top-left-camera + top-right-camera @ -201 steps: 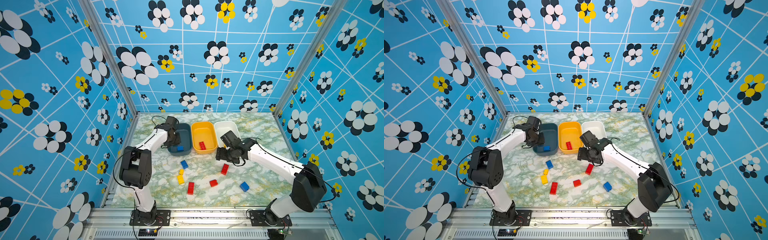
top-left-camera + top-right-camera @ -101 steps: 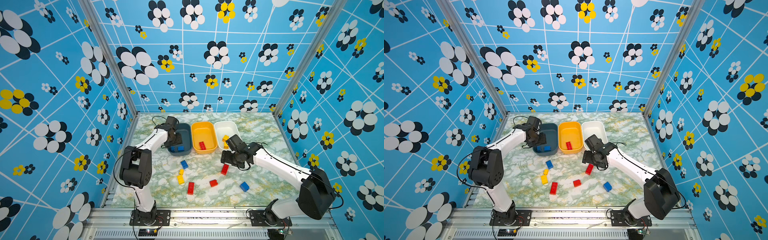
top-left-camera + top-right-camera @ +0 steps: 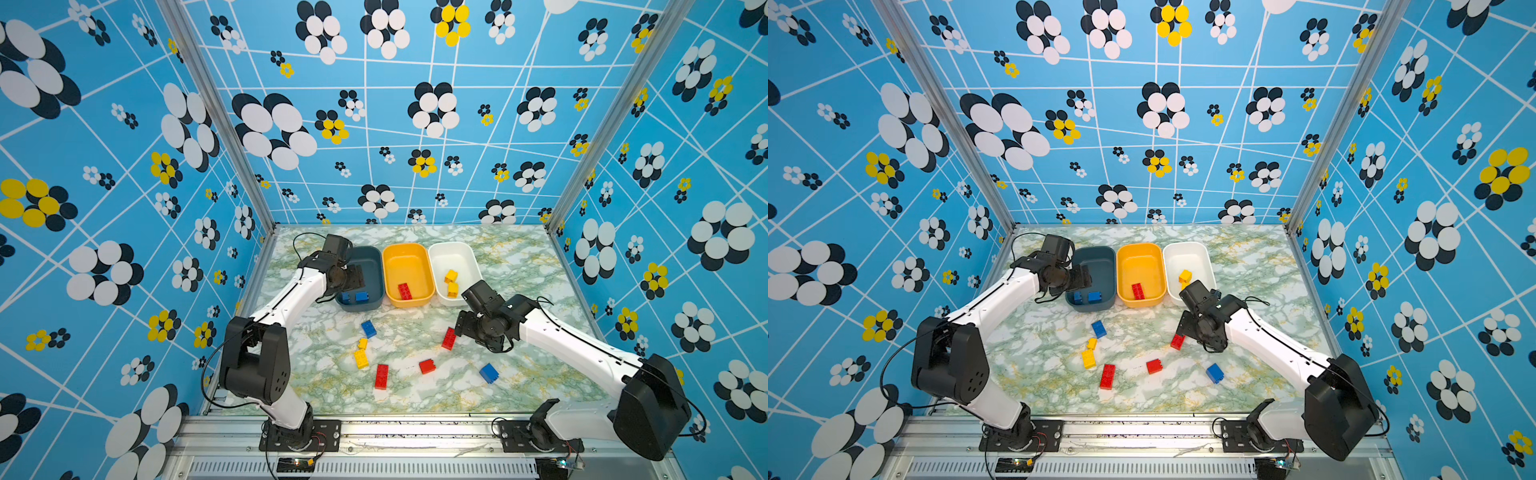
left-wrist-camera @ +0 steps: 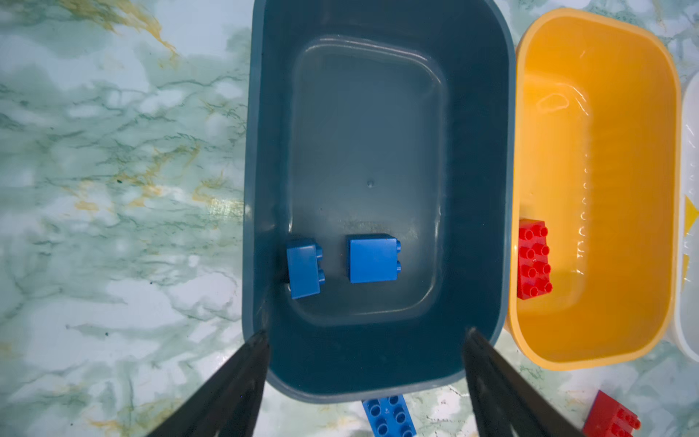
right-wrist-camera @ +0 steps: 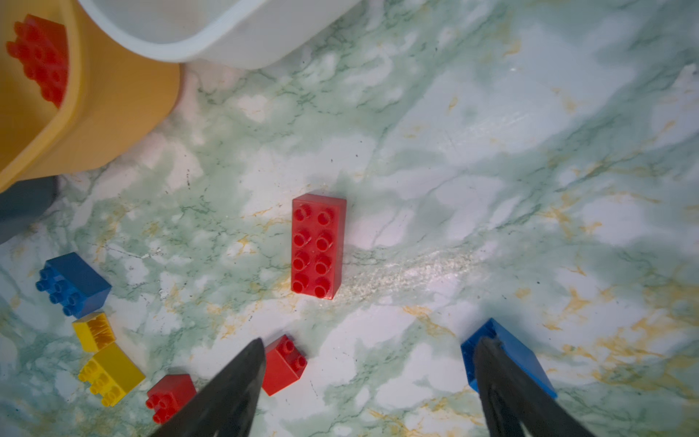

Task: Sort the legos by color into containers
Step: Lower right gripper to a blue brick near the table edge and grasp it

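Legos [image 3: 427,366] lie partly sorted. Two blue bricks [image 4: 372,259] sit in the teal tub [image 4: 359,363], one red brick [image 5: 41,56] in the orange tub [image 5: 113,113] and two yellow bricks [image 3: 451,276] in the white tub [image 5: 234,41]. Seven are loose on the table [image 5: 491,151].

Your right end effector [image 5: 370,340] hangs above the table with its fingers wide apart and nothing between them. The red oblong brick [image 5: 318,246] lies ahead of the fingertips, studs up, its long side running the way the fingers point. I judge the blue brick by one finger to be your pick.

Move back and sideways until it sits midway between the fingers. Then go straight down and close across its narrow width, gripping the side walls rather than the studs.

Mind the neighbours. A small red brick [image 5: 283,365] is just beside one finger, and your blue brick [image 5: 507,352] is partly hidden behind the other. Line up before you descend, or you may nudge them. The orange tub stands ahead and off to one side of this end effector, so lift above its rim before you cross.

Your left end effector [image 4: 367,333] is over the teal tub's near end, fingers apart and empty, with the two blue bricks below and ahead of it. Raise it clear of the wall before you swing to the blue oblong brick [image 4: 389,416], which lies on the table just outside that wall.
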Robot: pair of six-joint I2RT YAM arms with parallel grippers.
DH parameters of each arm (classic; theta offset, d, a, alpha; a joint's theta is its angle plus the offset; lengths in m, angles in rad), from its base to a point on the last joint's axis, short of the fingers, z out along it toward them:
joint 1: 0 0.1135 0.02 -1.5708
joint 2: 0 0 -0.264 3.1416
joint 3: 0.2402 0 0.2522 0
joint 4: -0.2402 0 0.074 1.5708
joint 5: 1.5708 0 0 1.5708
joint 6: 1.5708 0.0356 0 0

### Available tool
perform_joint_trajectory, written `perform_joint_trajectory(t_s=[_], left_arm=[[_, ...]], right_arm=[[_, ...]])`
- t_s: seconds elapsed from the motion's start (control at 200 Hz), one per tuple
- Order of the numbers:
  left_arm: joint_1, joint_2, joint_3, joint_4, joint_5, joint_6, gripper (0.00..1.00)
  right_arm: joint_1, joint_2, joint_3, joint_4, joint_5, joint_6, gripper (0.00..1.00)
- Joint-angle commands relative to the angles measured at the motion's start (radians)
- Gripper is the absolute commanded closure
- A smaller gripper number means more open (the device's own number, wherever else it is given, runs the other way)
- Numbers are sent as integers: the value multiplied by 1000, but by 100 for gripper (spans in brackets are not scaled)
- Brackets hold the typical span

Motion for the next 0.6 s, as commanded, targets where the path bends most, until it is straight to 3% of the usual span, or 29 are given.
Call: perform_joint_trajectory(t_s=[0.0,0.345,0.595], left_arm=[[-17,-53,-38,19,33,-24,17],[-42,-146,-111,31,64,-56,13],[-45,-172,-131,26,63,-60,12]], right_arm=[[-5,-27,-33,-68,37,86,12],[-4,-17,-106,-86,7,209,13],[-4,-92,-202,-82,-15,306,13]])
